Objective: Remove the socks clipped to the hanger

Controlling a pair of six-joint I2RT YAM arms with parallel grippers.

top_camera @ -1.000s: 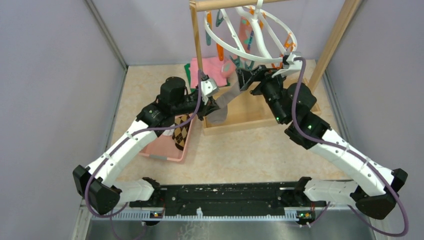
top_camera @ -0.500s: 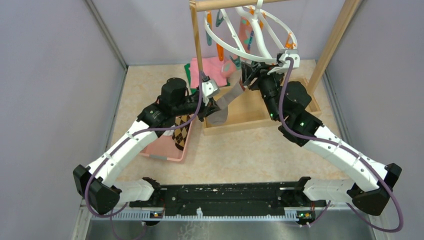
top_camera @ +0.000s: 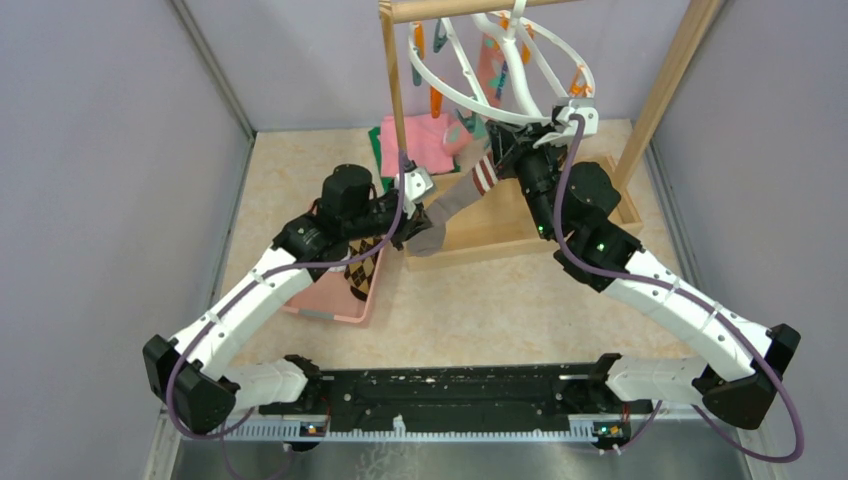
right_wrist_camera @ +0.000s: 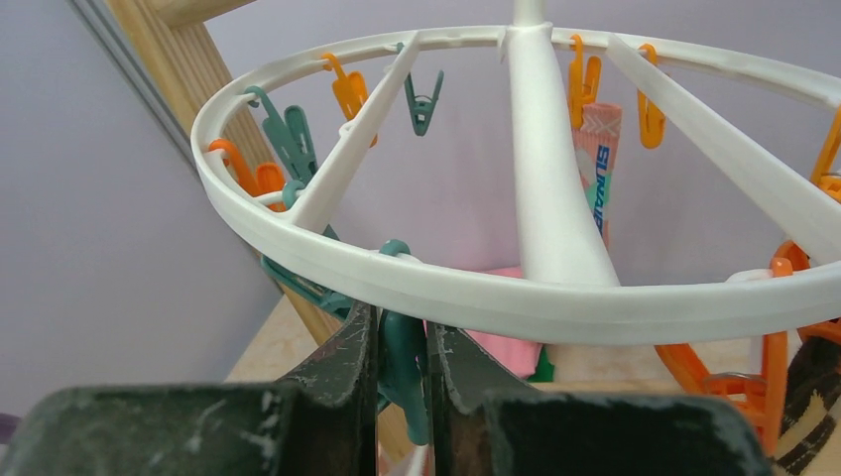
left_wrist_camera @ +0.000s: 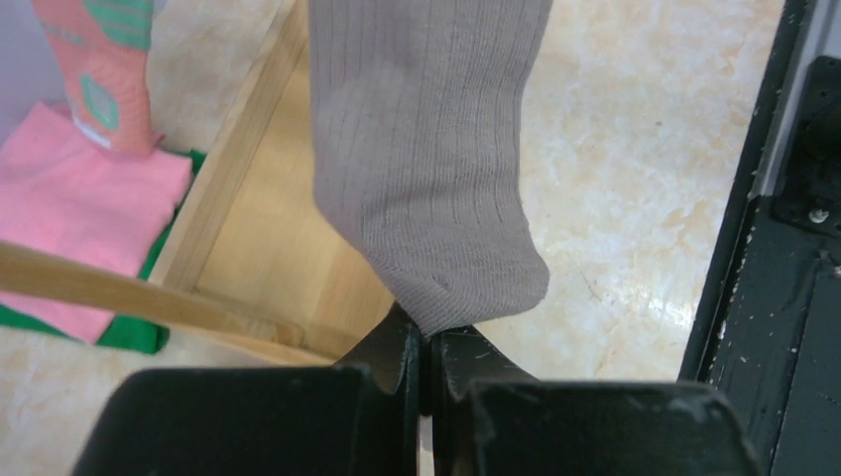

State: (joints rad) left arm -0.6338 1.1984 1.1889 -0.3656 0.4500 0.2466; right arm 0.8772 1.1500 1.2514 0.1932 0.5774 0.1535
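A grey ribbed sock (left_wrist_camera: 426, 169) with a dark-striped cuff (top_camera: 483, 175) slants up from my left gripper toward the white ring hanger (right_wrist_camera: 516, 297). My left gripper (left_wrist_camera: 426, 342) is shut on the sock's toe, seen in the top view (top_camera: 420, 228) beside the rack base. My right gripper (right_wrist_camera: 402, 347) is shut on the teal clip just below the ring (top_camera: 497, 148). Several orange and teal clips dangle from the hanger (top_camera: 510, 70). A pink sock (right_wrist_camera: 595, 169) hangs at the far side. An argyle sock (top_camera: 362, 268) lies in the pink basket.
The hanger hangs from a wooden frame rack (top_camera: 395, 90) with a shallow wooden base (top_camera: 500, 228). Folded pink and green cloths (top_camera: 425, 140) lie behind it. The pink basket (top_camera: 320, 305) sits under my left arm. Grey walls enclose the table.
My right gripper shut on the teal clip. The sock's striped cuff now shows. My left gripper kept its hold on the toe.
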